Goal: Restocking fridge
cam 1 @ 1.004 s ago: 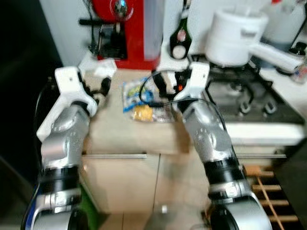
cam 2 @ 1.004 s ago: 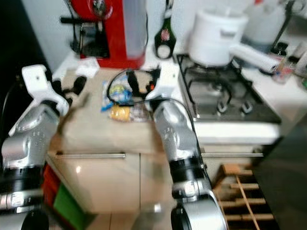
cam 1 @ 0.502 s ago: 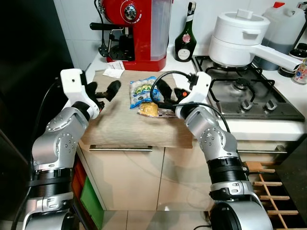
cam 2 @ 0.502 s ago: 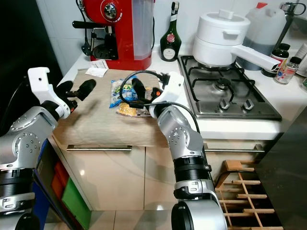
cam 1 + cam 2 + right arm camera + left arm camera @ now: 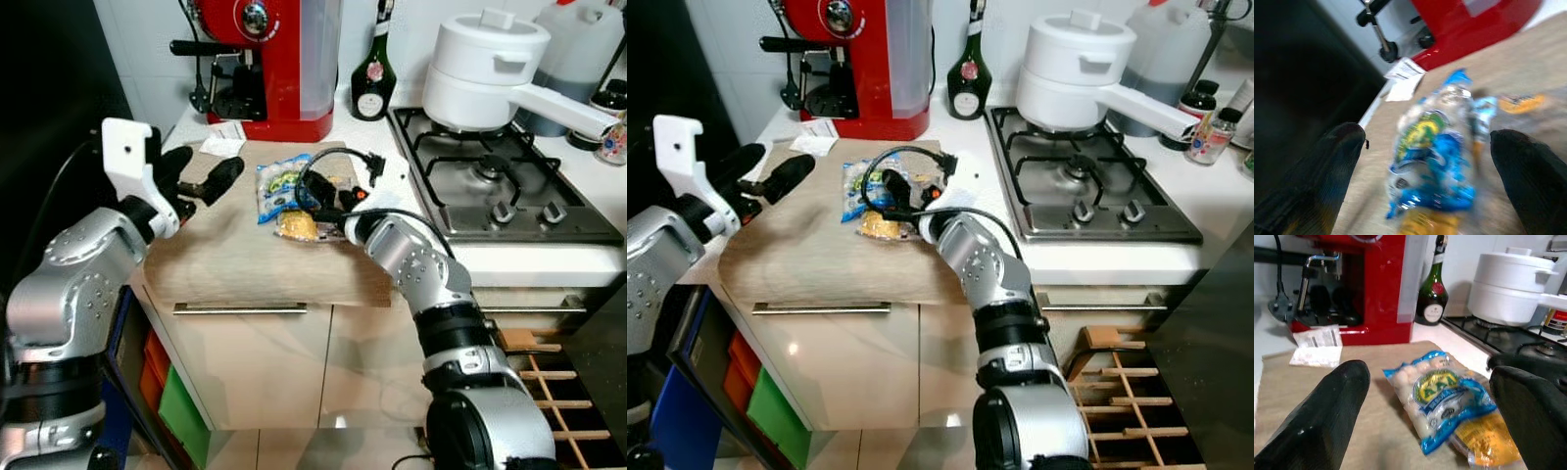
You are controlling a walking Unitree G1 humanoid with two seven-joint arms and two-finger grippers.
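Observation:
A blue-and-clear bag of white balls lies on the beige board, with a yellow packet against its near end. My right gripper is open right at the two packs. In the right wrist view the bag lies between its spread fingers; whether they touch it I cannot tell. My left gripper hovers open over the board's left edge, pointing at the bag, a short way off.
A red coffee machine, a green bottle and a paper slip stand behind the board. To the right are a gas hob with a white pot. A dark opening is on the left, a wooden rack low right.
The blur has cleared and the view has shifted. My right wrist has turned and dropped toward the packs. The left gripper stays open by the board's left edge.

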